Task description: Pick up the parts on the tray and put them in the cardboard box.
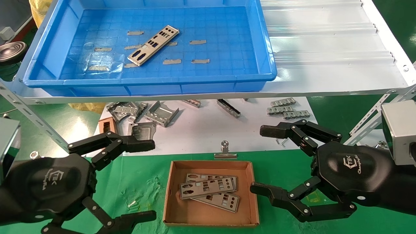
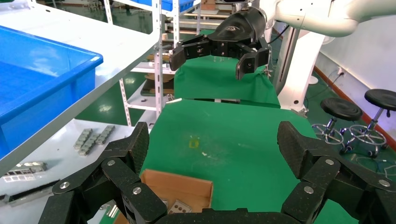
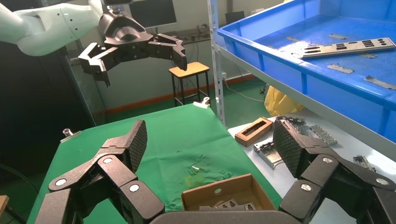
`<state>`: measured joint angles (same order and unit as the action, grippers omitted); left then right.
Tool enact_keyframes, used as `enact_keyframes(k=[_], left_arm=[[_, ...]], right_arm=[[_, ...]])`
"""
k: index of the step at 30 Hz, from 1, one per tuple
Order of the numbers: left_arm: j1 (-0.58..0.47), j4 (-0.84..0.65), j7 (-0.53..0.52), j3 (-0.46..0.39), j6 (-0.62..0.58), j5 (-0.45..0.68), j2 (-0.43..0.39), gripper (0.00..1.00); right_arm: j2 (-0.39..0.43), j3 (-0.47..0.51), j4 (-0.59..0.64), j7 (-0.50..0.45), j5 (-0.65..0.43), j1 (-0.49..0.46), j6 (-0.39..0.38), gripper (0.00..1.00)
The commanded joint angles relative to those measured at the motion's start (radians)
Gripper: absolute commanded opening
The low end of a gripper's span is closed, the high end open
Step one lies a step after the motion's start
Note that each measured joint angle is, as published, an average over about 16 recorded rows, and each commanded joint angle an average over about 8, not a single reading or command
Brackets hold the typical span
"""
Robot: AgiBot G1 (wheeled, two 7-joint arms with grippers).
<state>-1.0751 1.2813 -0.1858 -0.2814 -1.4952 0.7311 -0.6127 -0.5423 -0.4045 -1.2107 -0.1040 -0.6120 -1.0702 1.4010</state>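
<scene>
Nearest the robot, the small shallow brown cardboard box (image 1: 211, 194) sits on the green cloth (image 1: 143, 182) at six o'clock in the head view. It holds three thin silver punched metal plates (image 1: 208, 188) stacked askew. The left gripper (image 1: 152, 178) hangs at eight o'clock beside the box, its black fingers spread wide and holding nothing. The right gripper (image 1: 261, 161) hangs at four o'clock, one fingertip just beside the box's right wall, likewise spread and empty.

Beyond the box, a silver binder clip (image 1: 225, 151) lies at the edge of a white sheet (image 1: 208, 130). Bent grey metal brackets (image 1: 161, 113) are scattered on the sheet, and these are not the task's parts.

Farthest off, at twelve o'clock, the large bright blue plastic tray (image 1: 266, 52) rests on the raised white shelf (image 1: 325, 48). One last silver plate (image 1: 153, 45) lies on its grid floor among grey tape strips (image 1: 197, 42). Its long axis runs from seven o'clock to one o'clock. It lies left of the tray's middle, so the left gripper looks the nearer of the two. That arm would likely have to go up and forward over the tray's near rim, with the fingers set across the plate's narrow width.
</scene>
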Motion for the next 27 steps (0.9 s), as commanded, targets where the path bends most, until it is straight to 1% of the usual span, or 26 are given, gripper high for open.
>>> enact_keyframes(k=[1, 27], left_arm=[[0.000, 0.000, 0.000, 0.000, 0.000, 0.000, 0.000, 1.00], [0.000, 0.000, 0.000, 0.000, 0.000, 0.000, 0.000, 1.00]], right_arm=[[0.000, 0.000, 0.000, 0.000, 0.000, 0.000, 0.000, 1.00], [0.000, 0.000, 0.000, 0.000, 0.000, 0.000, 0.000, 1.00]])
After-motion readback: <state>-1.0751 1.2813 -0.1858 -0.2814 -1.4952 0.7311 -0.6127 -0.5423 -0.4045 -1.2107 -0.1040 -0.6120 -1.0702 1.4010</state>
